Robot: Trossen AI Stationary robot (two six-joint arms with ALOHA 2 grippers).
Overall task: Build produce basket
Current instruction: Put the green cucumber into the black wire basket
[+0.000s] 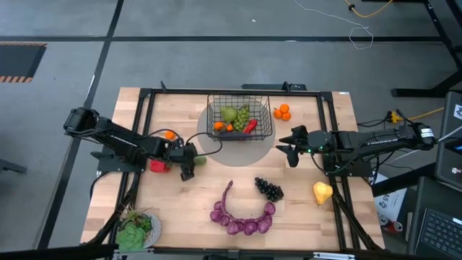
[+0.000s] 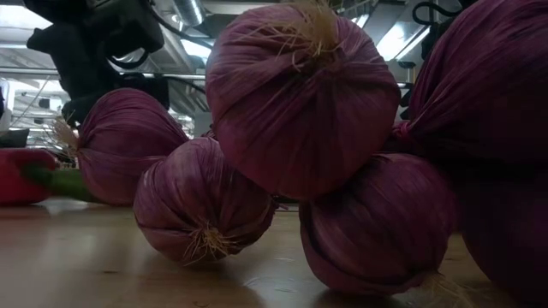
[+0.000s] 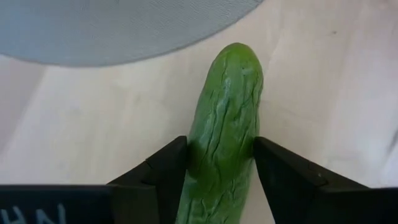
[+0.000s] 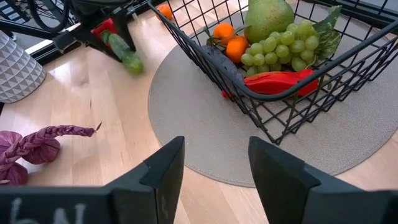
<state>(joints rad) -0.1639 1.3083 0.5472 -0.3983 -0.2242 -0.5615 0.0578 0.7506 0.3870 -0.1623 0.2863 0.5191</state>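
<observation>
The black wire basket [image 1: 240,119] stands on a round grey mat [image 1: 238,148] at the table's far middle. It holds a green pear [image 4: 267,15], green grapes [image 4: 280,43], oranges and a red pepper [image 4: 280,81]. My left gripper [image 1: 189,165] is left of the mat, shut on a green cucumber [image 3: 224,124]. My right gripper [image 1: 289,149] hangs open and empty to the right of the basket, over the mat's edge [image 4: 214,149]. On the table lie the purple onion string [image 1: 242,217], dark grapes [image 1: 268,189], a yellow pear [image 1: 322,192] and four oranges [image 1: 281,112]. My left gripper pinches the cucumber's two long sides [image 3: 199,152] between its two fingers [image 3: 168,165]. It comes slanting down from the table's left side. The cucumber's rounded free end [image 3: 239,56] sticks out past the fingertips toward the grey mat. Whether that end touches the table I cannot tell.
A red pepper [image 1: 157,166] and an orange [image 1: 169,134] lie next to my left gripper. A pot with leafy lettuce [image 1: 137,230] stands at the near left corner. A black frame [image 1: 144,97] runs along the table's edges. The onions [image 2: 300,94] fill the low view.
</observation>
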